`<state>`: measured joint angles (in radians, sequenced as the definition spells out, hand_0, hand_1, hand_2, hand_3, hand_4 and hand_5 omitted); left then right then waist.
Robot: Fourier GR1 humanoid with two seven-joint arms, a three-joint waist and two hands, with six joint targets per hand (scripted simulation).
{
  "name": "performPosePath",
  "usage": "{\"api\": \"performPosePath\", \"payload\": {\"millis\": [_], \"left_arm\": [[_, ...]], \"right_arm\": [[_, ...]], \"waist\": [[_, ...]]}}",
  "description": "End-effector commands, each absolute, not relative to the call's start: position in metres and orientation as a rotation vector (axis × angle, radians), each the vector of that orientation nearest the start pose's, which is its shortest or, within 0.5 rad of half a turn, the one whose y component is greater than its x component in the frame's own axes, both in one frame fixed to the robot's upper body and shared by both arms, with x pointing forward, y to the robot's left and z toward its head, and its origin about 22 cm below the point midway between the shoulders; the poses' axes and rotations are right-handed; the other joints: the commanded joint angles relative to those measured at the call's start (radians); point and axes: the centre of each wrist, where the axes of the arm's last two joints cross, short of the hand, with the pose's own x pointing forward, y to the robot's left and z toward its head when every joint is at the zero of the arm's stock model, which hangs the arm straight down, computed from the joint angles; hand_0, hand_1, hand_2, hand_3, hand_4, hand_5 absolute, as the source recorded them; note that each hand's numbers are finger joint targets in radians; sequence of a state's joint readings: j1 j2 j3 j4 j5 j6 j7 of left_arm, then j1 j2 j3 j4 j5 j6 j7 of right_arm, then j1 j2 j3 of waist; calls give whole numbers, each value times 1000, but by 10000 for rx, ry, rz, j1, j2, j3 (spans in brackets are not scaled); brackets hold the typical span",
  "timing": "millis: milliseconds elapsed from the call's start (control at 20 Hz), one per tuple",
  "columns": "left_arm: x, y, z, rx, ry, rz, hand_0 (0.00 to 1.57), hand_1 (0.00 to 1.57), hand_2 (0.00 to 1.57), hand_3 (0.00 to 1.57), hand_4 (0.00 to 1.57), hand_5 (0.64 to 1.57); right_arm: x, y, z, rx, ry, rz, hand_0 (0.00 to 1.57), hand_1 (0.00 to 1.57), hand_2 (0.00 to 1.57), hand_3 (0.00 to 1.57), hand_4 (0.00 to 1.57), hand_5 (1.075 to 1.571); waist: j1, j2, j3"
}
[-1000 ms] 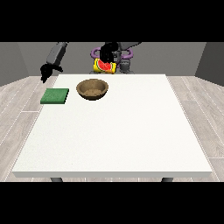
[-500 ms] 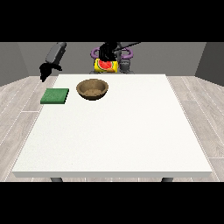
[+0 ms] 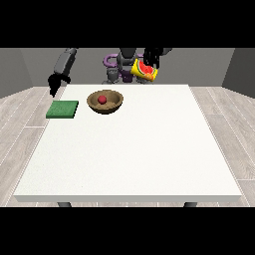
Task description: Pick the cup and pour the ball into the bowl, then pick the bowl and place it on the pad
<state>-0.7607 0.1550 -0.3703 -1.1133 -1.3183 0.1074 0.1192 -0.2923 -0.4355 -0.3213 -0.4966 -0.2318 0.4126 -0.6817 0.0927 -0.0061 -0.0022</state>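
- White laminate table: the largest item in view. Its far edge is crowded by the robot's torso, so any object set down there could be placed partly over the rim; this is judged a risk, not observed.
- Green pad: it lies flat near the table's left edge, just beside the bowl but not touching it. A bowl set down off-centre could overhang the pad or tip on its edge.
- Wooden bowl: it rests upright on the table between the pad and the raised cup. The red ball lies inside it, so the pour is judged complete. If the bowl is tilted while being lifted, the ball could roll out.
- Yellow cup: it is held tilted in the air above the table's far edge, right of the bowl. It must be put down before the bowl is handled; if released at this height it could roll off the table.
- Hand at the view's right: it is seen at the cup's upper end and appears clamped on it. The exact finger placement cannot be made out against the dark torso.
- Hand at the view's left: it hangs beyond the pad, holding nothing. Whether its fingers are apart or together cannot be told.
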Motion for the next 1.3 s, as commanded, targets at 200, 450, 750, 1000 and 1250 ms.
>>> {"api": "performPosePath", "payload": {"millis": [200,450,750,1000,1250], "left_arm": [[334,168,9,8118,-18041,-9712,1315,1315,1141,835,1368,1571],[333,210,10,6906,-20537,-6935,1284,1284,1104,755,1422,1567],[340,214,-2,2547,-20784,-4723,0,0,0,0,589,1530],[348,237,-9,1864,-20606,-4276,0,0,0,0,0,638],[356,246,2,1637,-20710,-3845,0,0,0,0,0,654]], "right_arm": [[258,-425,-76,-639,-17412,-2544,0,0,363,262,720,1557],[270,-436,-57,-1098,-18551,-3266,0,0,390,237,692,1546],[296,-428,-34,-656,-19352,-3600,0,0,358,68,458,1536],[312,-401,-31,-271,-19444,-3072,0,0,0,0,0,1570],[319,-373,-46,26,-18557,-3535,0,0,0,0,0,1569]], "waist": [[1453,1993,-100],[2140,3298,-50],[2193,4413,-39],[1614,4382,8],[1459,4032,22]]}}
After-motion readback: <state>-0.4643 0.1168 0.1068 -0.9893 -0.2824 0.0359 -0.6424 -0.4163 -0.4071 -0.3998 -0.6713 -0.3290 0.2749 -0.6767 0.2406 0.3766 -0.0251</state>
